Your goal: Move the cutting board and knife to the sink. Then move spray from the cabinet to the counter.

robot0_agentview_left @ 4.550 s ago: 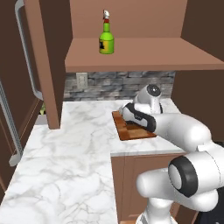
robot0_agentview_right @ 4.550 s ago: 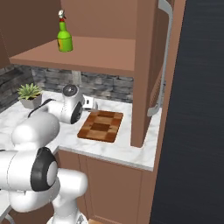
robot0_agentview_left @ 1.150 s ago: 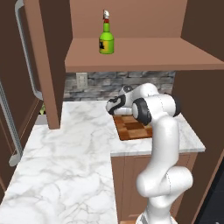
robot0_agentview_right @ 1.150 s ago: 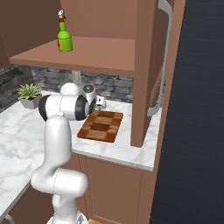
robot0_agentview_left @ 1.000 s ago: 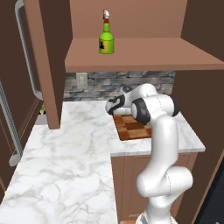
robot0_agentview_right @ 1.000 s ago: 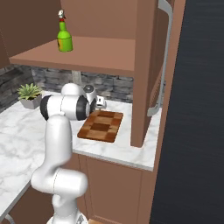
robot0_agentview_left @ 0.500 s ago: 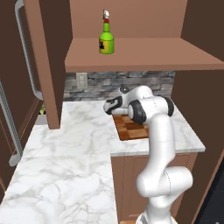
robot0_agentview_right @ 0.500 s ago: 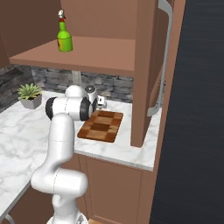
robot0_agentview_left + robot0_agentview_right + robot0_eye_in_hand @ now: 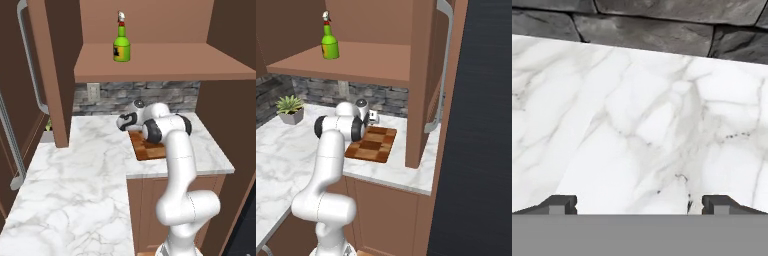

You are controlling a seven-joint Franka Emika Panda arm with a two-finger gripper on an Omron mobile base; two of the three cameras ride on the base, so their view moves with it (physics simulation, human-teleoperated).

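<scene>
Early in the first step, judging by the cutting board (image 9: 148,147) lying on the counter (image 9: 75,180) under the cabinet (image 9: 150,60) with the spray (image 9: 120,44) shelved above: gripper (image 9: 639,204) spread wide, empty, beside the board's rear edge, needing to descend onto it.
</scene>
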